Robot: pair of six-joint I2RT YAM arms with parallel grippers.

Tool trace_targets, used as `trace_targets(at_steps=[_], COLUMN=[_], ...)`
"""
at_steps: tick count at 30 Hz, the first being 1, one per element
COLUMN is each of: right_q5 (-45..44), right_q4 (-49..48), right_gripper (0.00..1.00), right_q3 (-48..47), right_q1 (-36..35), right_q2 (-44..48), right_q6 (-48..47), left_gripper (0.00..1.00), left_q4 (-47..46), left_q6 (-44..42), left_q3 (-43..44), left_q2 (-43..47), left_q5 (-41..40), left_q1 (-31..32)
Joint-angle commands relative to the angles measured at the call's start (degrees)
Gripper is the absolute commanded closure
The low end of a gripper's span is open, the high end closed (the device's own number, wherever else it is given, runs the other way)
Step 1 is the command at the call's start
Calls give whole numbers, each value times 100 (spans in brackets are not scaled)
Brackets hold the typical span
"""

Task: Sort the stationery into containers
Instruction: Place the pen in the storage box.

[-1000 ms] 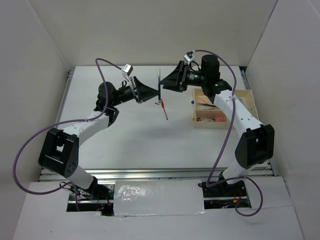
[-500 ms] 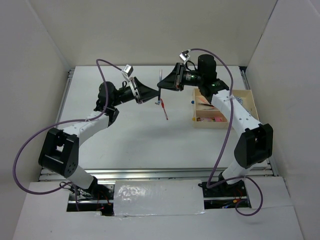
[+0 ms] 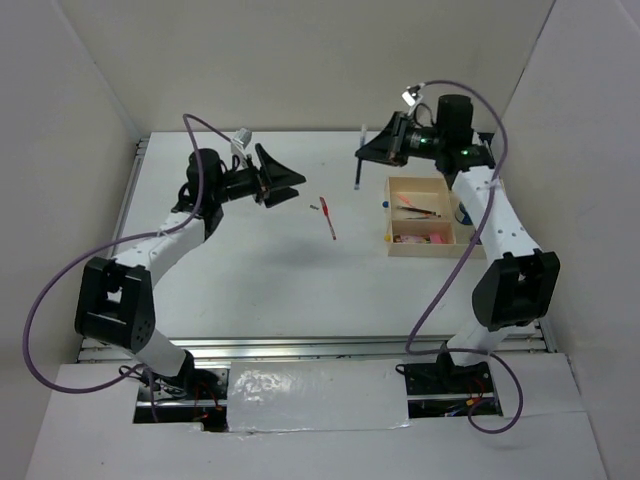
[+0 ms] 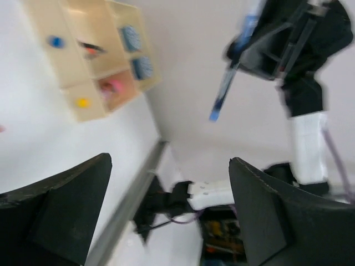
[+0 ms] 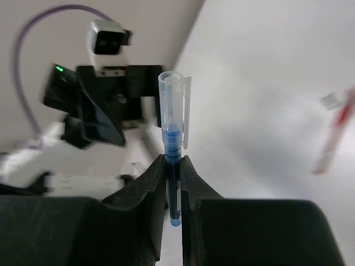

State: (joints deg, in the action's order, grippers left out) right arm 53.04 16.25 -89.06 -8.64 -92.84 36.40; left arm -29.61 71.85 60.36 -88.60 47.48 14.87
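Right gripper (image 5: 173,166) clenched on a blue pen (image 5: 173,141).
Clear clipped cap, blue barrel; held over the worktop (image 3: 250,270), upper right of the top view, left of the tray (image 3: 425,249). Left gripper (image 3: 296,187) spread open; red pen (image 3: 329,220) lies mid-worktop.

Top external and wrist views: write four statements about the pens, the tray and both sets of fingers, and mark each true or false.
1. The right gripper has its fingers shut on the blue pen. True.
2. The left gripper holds the red pen. False: its fingers stand open with nothing between them, and the red pen lies on the table.
3. The blue pen already lies in the wooden tray. False: it is upright in the right gripper, outside the tray.
4. One compartment of the wooden tray holds a pink item. True.
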Motion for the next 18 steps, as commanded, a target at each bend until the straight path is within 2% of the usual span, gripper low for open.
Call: trace_targets(at_steps=[1, 2, 3, 4, 5, 6, 7, 8, 12, 18], right_q5=[-178, -362, -1008, -1406, -1758, -2519, -2874, -3322, -3773, -4204], right_q4=[1771, 2664, 3056, 3294, 3410, 3489, 3455, 3316, 3068, 2568], right_gripper=[100, 100, 100, 100, 100, 100, 100, 100, 99, 98], right_q3=[-1374, -1952, -2193, -2265, -2135, -2012, -1854, -1443, -755, -376], right_q1=[607, 670, 706, 698, 680, 662, 610, 610, 654, 583], right_q2=[-111, -329, -418, -480, -464, -446, -428, -419, -533, -1060], right_q6=[-2923, -3868, -4487, -5772, -6333, -7444, -7820, -8607, -9815, -10722], left_gripper=[1, 1, 1, 1, 1, 1, 1, 1, 1, 1], left_q4=[1742, 2914, 3491, 3871, 4136, 4512, 4681, 4875, 5201, 5333], left_q6=[-1608, -2631, -3111, -3934, -4247, -4485, -4853, -4996, -5366, -5542], left_q3=[894, 1134, 1354, 1660, 1742, 1795, 1865, 1883, 1971, 2033], left_q2=[107, 45, 1, -104, -140, -201, -228, -263, -412, -404], left_q5=[-36, -151, -274, -362, -345, -389, -450, -538, -889, -1189], left_q1=[-545, -582, -591, -582, -582, -530, -495, -416, -205, -55])
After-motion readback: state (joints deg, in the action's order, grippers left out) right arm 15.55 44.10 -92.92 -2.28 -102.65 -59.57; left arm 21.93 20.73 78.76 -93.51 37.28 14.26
